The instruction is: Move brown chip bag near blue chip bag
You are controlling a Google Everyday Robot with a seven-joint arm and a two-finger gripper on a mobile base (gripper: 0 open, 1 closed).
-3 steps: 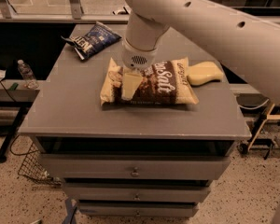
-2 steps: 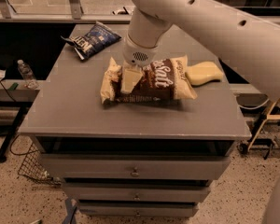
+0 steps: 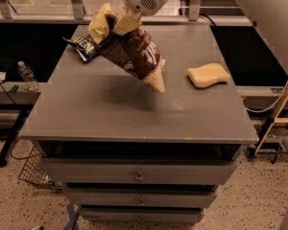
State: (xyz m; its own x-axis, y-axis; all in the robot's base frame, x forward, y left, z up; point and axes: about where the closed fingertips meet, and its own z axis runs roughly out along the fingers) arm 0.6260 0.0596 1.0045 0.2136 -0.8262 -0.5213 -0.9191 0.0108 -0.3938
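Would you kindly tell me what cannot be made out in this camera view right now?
Camera view:
- blue chip bag: largely hidden behind the hanging brown chip bag; its lettering is only partly visible.
- gripper, shut on that bag's upper end: its arm is cut off by the top edge.
- drawers: contents hidden by closed fronts.
- water bottle at left: label too small to read.

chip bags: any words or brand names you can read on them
Brown chip bag, held tilted above the table by the gripper clamped on its upper end: white script, not legible.
Blue chip bag, partly hidden behind it: white block letters, not legible.
No other text can be made out.
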